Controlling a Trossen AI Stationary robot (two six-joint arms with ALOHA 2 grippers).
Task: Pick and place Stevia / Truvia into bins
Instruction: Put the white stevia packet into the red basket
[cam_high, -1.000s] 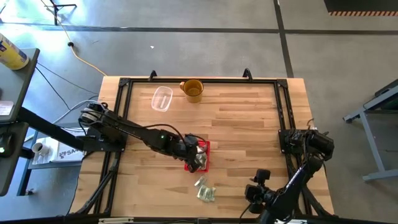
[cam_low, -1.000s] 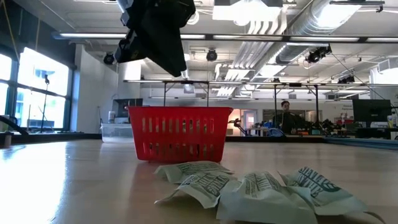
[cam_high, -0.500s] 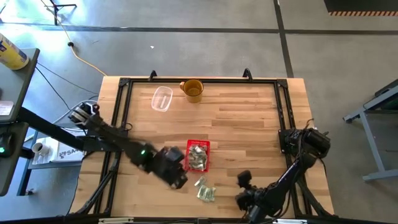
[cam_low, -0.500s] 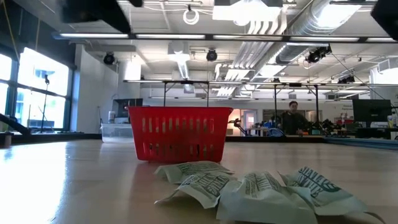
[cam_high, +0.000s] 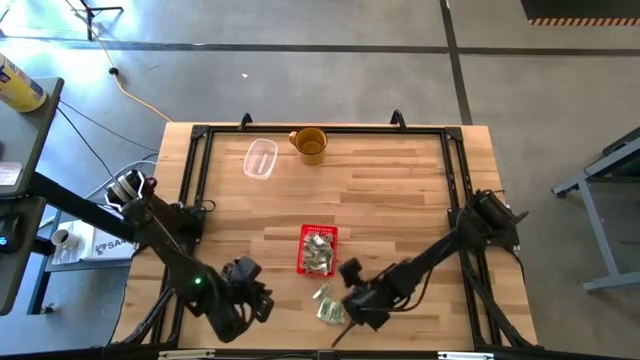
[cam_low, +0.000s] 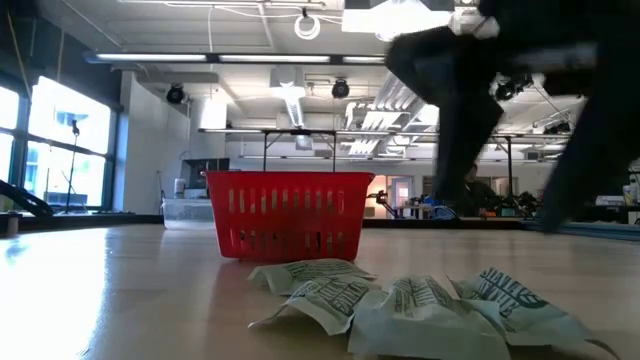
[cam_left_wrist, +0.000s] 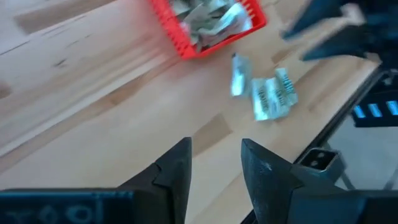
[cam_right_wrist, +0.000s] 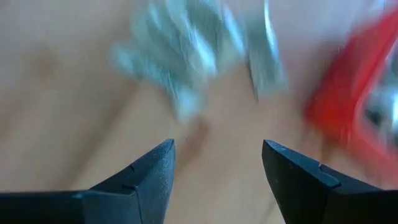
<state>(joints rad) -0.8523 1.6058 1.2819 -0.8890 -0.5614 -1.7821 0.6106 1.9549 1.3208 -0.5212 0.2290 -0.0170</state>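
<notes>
Open right tool (cam_high: 352, 308) beside loose packets (cam_high: 329, 305), red bin (cam_high: 318, 250) apparently part-filled

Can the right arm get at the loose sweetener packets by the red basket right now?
Probably yes. The right pincer is open, empty and right beside the loose sweetener packets near the red basket; the left pincer sits clear of them.

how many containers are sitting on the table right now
3: a red basket near the middle holding packets, a clear plastic container at the far edge, and a yellow-brown mug just right of it.
</notes>
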